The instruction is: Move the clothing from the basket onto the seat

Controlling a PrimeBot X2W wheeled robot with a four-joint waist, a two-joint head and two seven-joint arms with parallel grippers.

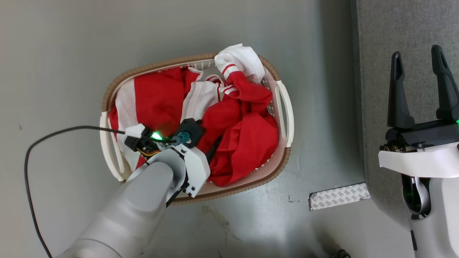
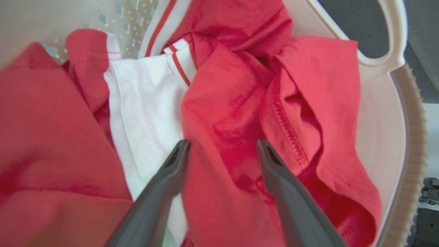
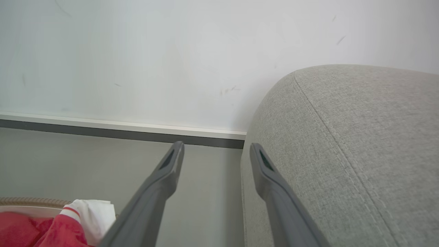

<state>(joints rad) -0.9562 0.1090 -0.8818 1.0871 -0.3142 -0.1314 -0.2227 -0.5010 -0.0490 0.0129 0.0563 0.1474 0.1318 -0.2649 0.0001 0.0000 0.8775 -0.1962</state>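
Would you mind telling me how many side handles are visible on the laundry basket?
2. One handle is at the left end of the basket; the other is at its right end, nearer the seat.

A smooth grey floor (image 1: 71, 53) fills most of the head view. Right of centre in the lower part, a pale strip of patterned tape (image 1: 339, 196) lies flat on it, slightly tilted. A pale scuffed stain (image 1: 218, 218) marks the floor near the bottom centre. A small dark object (image 1: 340, 253) is cut off by the bottom edge and is too small to identify. In the right wrist view, a white wall (image 3: 171, 51) with faint marks covers the upper half. A white skirting board (image 3: 120, 125) and a dark band (image 3: 103, 132) below it run along the wall's foot.
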